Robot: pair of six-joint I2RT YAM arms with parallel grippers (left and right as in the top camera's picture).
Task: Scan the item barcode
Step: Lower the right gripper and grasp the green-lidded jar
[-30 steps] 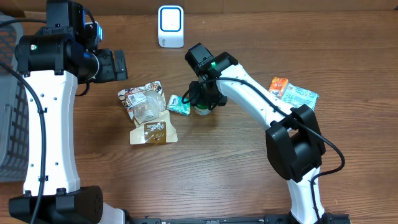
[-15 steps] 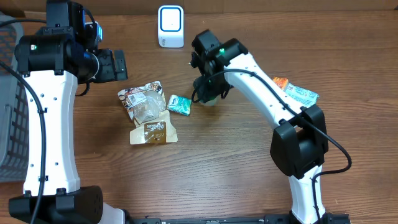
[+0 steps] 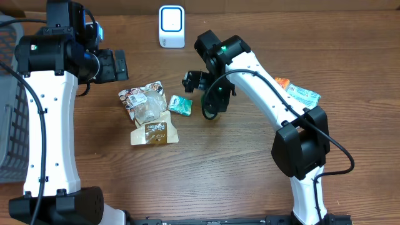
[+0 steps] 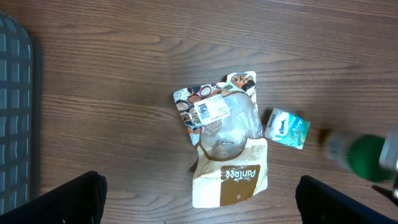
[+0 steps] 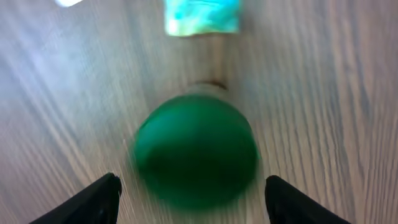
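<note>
The item is a green-capped bottle [image 5: 196,158], blurred, lying between my right gripper's [image 5: 193,199] fingers with a gap on each side. The right gripper [image 3: 211,103] is open and hangs over the table's middle, hiding most of the bottle from overhead. The left wrist view catches the bottle [image 4: 360,155] as a green smear at the right edge. The white scanner [image 3: 171,26] with a blue face stands at the back. My left gripper [image 3: 119,65] is open, high at the left, with nothing between its fingers [image 4: 62,199].
A small teal packet [image 3: 180,105] lies just left of the right gripper. A snack pouch, clear in the middle and brown-and-white at the bottom, lies to the left of it. An orange packet [image 3: 280,85] and a teal-white one [image 3: 303,95] lie at the right. A grey basket [image 3: 9,125] borders the left.
The right gripper rose a little with the bottle, then turned and spread its fingers, and the bottle now sits loose between them. The left arm has not moved.
</note>
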